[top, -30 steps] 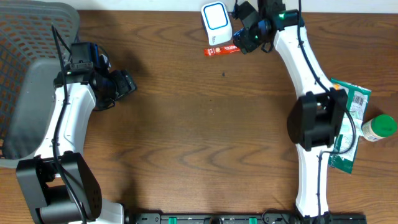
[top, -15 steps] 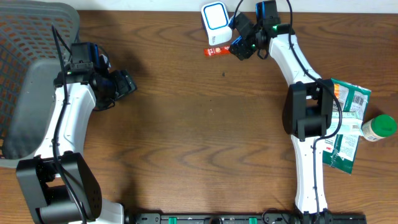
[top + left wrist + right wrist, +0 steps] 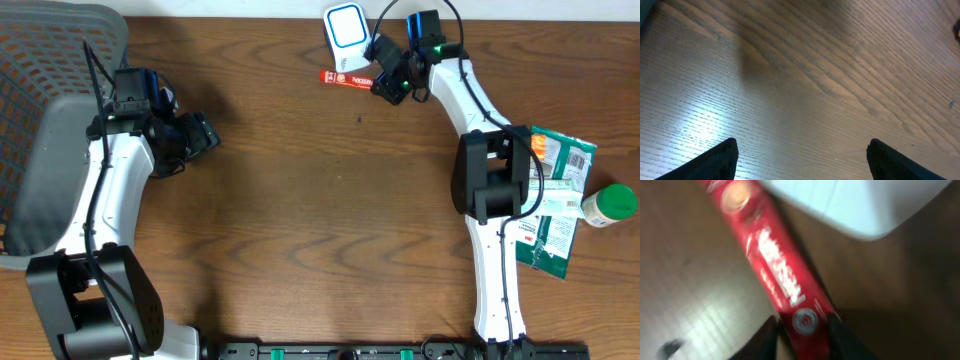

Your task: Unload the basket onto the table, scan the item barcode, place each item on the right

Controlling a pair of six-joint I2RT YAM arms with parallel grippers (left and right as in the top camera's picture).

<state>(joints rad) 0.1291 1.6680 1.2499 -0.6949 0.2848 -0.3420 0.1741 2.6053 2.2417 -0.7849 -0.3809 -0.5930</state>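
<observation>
We are seeing the right gripper (image 3: 802, 335) closing on one end of the red snack bar (image 3: 343, 77), which is sitting just beside the white scanner (image 3: 347, 35). The left gripper (image 3: 802, 160) is hanging wide open over bare table (image 3: 300, 200), holding nothing.

Brown wood table (image 3: 300, 200); gray mesh basket (image 3: 40, 120) behind the left pincer (image 3: 208, 135); soft glare on wood beneath its fingers.
</observation>
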